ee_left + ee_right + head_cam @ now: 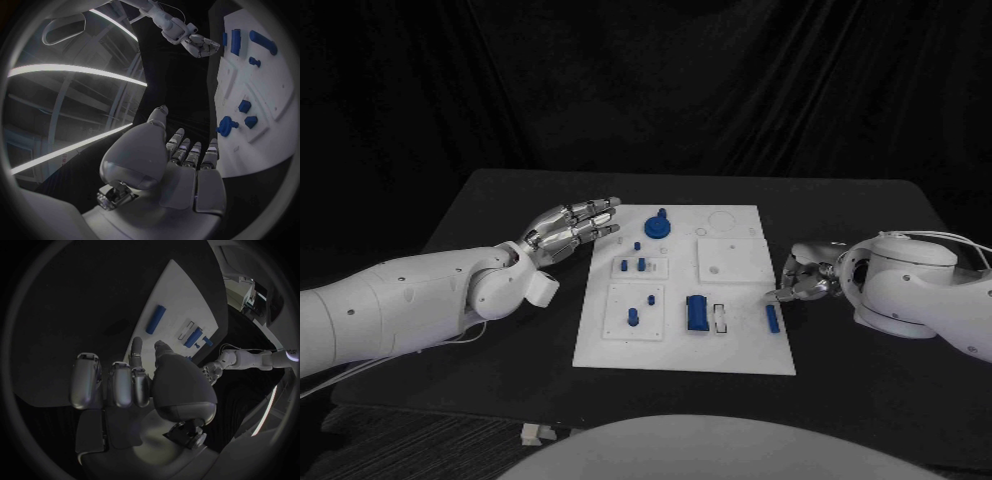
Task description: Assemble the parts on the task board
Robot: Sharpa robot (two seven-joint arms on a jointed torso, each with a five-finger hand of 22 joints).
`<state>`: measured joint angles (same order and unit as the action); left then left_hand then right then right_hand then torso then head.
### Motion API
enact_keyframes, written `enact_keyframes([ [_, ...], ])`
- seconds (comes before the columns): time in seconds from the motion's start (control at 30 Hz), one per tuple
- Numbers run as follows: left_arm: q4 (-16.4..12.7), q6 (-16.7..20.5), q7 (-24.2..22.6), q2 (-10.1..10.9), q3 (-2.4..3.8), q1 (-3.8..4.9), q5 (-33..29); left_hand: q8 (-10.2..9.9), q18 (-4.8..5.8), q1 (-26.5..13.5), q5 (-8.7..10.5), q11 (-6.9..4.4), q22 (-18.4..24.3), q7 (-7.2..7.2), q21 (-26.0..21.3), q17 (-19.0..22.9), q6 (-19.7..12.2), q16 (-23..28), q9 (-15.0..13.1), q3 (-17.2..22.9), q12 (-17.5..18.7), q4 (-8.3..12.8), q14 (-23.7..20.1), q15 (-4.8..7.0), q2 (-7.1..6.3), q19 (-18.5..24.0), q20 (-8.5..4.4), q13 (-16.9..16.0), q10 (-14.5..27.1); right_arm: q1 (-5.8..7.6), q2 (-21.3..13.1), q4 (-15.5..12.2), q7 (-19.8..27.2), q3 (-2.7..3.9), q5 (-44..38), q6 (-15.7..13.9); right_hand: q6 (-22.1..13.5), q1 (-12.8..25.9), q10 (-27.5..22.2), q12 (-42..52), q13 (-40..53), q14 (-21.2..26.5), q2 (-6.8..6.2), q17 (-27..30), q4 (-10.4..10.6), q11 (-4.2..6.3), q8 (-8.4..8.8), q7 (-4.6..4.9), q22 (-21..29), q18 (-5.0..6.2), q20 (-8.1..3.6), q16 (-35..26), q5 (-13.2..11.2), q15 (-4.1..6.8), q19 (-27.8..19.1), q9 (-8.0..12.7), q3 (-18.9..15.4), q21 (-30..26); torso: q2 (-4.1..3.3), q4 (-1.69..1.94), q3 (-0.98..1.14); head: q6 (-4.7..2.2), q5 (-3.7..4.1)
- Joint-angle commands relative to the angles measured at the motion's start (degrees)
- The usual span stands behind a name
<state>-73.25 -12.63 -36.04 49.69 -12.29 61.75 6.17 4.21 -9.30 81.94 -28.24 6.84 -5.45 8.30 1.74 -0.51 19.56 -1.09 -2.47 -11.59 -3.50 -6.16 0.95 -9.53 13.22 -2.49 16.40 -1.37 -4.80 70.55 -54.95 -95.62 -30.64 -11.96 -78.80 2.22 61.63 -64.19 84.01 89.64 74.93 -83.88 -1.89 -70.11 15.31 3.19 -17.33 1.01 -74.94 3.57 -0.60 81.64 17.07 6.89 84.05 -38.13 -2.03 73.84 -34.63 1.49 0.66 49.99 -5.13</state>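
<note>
R hand (134, 385) rises w/ fingers curled closed, holding nothing, over the black table (81, 315). Beyond its fingertips lies the white task board (181, 295), seen at a slant. On it: a long blue bar (155, 319) near the board's closer edge, a 2nd blue block (193, 336) farther along, just beside a small white piece (185, 329). L hand (211, 371) shows past the board, attached to its white arm (250, 360).

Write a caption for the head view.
Two empty robot hands, left and right, flank a white task board dotted with blue parts.
</note>
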Motion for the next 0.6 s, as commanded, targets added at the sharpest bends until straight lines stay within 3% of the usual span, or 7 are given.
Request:
enact_keyframes([
  [0.03, -0.03, -0.68, -0.61, -0.12, 0.06, -0.10, -0.34, 0.39, -0.98, -0.17, -0.29, 0.11, -0.06, 0.25, 0.24, -0.08, 0.36, -0.24, -0.06, 0.19, -0.38, -0.03, 0.27, -0.01, 0.38, -0.36, 0.17, -0.05, -0.47, -0.49, 0.27, 0.12, -2.19, 0.03, -2.48, 0.94, 0.54, -0.36, 5.99, 0.36, 15.07, -2.92, 0.26, 0.10, 0.04, -0.43, 1.63, 0.34, -10.34, -0.03, 0.55, -0.26, 0.11, -0.58, 1.26, 1.61, -0.49, -0.11, 0.06, -0.04, 0.02, 0.01, 0.04],
  [0.3, 0.13, -0.80, -0.63, -0.22, 0.06, -0.16, -0.34, 0.38, -0.98, -0.16, -0.31, 0.12, -0.04, 0.26, 0.24, -0.07, 0.33, -0.24, -0.05, 0.21, -0.40, -0.03, 0.28, -0.03, 0.39, -0.36, 0.17, -0.05, -0.48, -1.65, 1.10, 0.19, -2.33, 0.03, -2.62, 0.21, 1.94, -0.74, 5.99, 0.36, 15.07, -2.89, 0.52, 0.35, -0.28, -0.65, 3.76, 0.52, -10.31, 0.01, 0.78, -0.34, -0.94, -0.79, 1.24, 4.15, -0.84, -0.22, 0.04, -0.04, 0.04, 0.01, -0.11],
  [0.6, 0.18, -0.88, -0.65, -0.19, 0.06, -0.29, -0.34, 0.37, -0.98, -0.13, -0.34, 0.14, -0.07, 0.27, 0.25, -0.07, 0.28, -0.25, -0.05, 0.24, -0.40, -0.02, 0.28, -0.04, 0.42, -0.38, 0.17, -0.04, -0.45, -2.81, 1.72, -0.07, -2.36, 0.03, -2.63, -0.54, 4.94, -2.89, 5.99, 0.36, 15.07, -2.89, 0.40, 0.43, -2.18, -0.06, 3.40, -0.25, -10.35, 0.01, 0.56, -0.35, -1.44, -0.39, 1.29, 4.38, -0.76, -0.09, 0.00, 0.02, 0.02, 0.01, -0.16],
])
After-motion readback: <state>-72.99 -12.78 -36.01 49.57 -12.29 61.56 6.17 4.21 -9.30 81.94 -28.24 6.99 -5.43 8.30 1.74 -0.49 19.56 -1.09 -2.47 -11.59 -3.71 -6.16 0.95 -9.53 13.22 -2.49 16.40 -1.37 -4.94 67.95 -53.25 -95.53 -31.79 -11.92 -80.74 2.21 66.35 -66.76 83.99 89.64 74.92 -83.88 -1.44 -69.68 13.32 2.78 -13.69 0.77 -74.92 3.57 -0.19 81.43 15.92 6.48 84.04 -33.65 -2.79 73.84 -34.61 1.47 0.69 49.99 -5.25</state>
